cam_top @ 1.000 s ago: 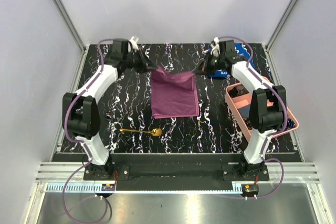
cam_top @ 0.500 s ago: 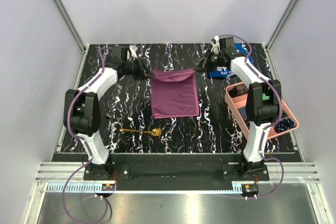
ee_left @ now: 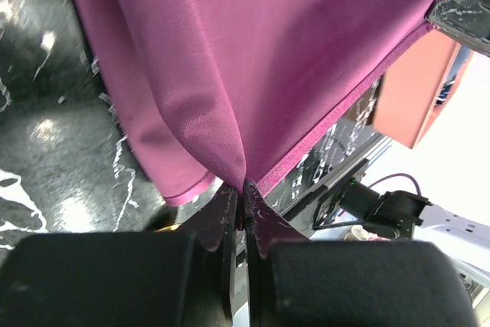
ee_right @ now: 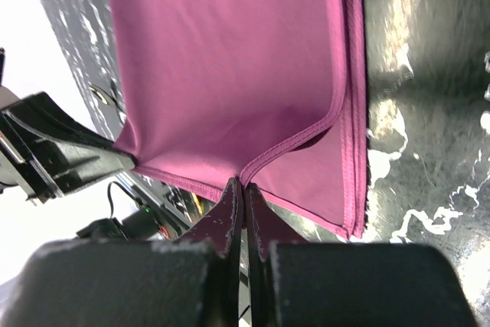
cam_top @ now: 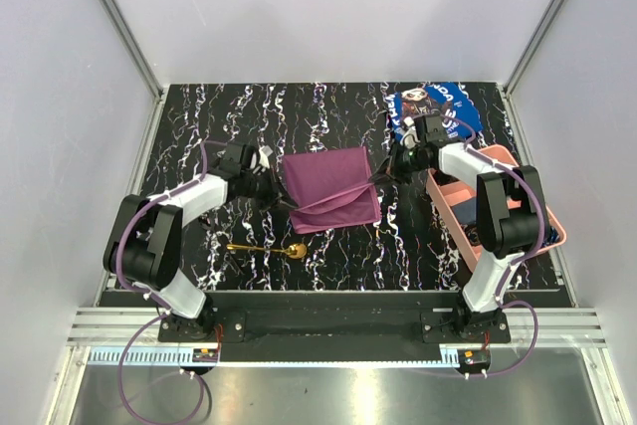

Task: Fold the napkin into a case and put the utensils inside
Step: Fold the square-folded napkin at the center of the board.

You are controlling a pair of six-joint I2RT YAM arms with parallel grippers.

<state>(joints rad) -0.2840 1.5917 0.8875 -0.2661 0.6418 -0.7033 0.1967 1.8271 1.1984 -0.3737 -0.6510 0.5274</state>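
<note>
folding is underway, not finished: the napkin lies mid-tabletop, partly doubled, with 1 lifted edge stretched between both arms. the left pincer is nipped tight on 1 corner and the right pincer is clamped on the other. the cloth is not yet a narrow pouch, and the spoon lies loose near the front, just beside it.

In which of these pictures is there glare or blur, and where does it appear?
Top external: sharp and evenly lit; a bright strip glares on the front rail. Left wrist: white glare patches on the table, far right washed out, napkin sharp. Right wrist: glare on the table at right, left background overexposed.
</note>
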